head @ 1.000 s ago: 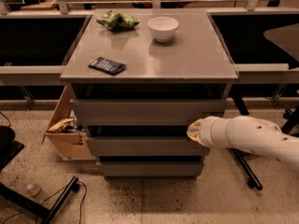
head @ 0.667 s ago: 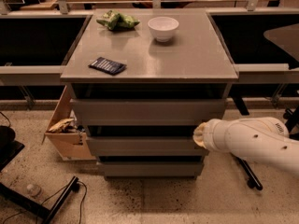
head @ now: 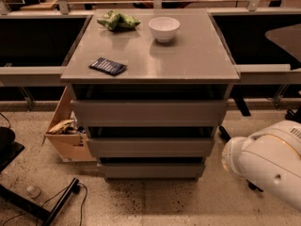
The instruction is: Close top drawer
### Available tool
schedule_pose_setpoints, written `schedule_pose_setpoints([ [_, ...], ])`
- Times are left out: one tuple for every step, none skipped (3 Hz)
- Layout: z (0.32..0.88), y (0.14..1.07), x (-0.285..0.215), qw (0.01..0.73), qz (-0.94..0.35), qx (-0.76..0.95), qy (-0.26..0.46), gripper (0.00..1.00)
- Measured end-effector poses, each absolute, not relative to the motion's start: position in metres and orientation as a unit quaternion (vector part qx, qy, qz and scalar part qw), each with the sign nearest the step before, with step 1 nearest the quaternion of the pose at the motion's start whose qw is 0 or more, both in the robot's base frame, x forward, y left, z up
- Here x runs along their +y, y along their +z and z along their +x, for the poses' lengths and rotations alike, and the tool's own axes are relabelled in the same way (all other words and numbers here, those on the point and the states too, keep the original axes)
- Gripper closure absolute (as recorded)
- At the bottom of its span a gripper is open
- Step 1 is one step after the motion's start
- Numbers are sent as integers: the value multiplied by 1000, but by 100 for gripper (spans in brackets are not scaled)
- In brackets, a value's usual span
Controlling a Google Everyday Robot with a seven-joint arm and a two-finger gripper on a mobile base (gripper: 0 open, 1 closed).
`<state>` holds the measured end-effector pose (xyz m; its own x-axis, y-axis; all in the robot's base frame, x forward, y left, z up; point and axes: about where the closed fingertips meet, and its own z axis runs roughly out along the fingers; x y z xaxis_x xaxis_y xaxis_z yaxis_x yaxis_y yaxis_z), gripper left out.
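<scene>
The grey cabinet (head: 150, 55) stands in the middle of the view with three flat drawer fronts. The top drawer (head: 148, 112) is the uppermost front, just under the countertop, with a dark gap above it. Its inside is hidden. The two other fronts lie below it. My white arm (head: 268, 161) shows at the lower right, its rounded end to the right of the middle drawer and apart from the cabinet. My gripper is in view at the arm's rounded end.
On the countertop are a white bowl (head: 164, 28), a green bag (head: 117, 20) and a dark packet (head: 108, 66). A cardboard box (head: 66, 131) with crumpled wrappers stands at the cabinet's left. A black stand base and cable (head: 47, 206) lie on the floor at lower left.
My arm has drawn back to the right and up, away from the drawer fronts. Its rounded end was in front of the middle drawer's right side and now stands clear of the cabinet.
</scene>
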<state>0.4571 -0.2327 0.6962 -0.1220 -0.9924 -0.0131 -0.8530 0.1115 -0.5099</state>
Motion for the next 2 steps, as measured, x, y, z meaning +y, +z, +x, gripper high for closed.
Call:
schedule_pose_setpoints([
  [404,750,-242,172,-571,770,-227,100],
  [382,818,-248,212,-491,802,-265,100],
])
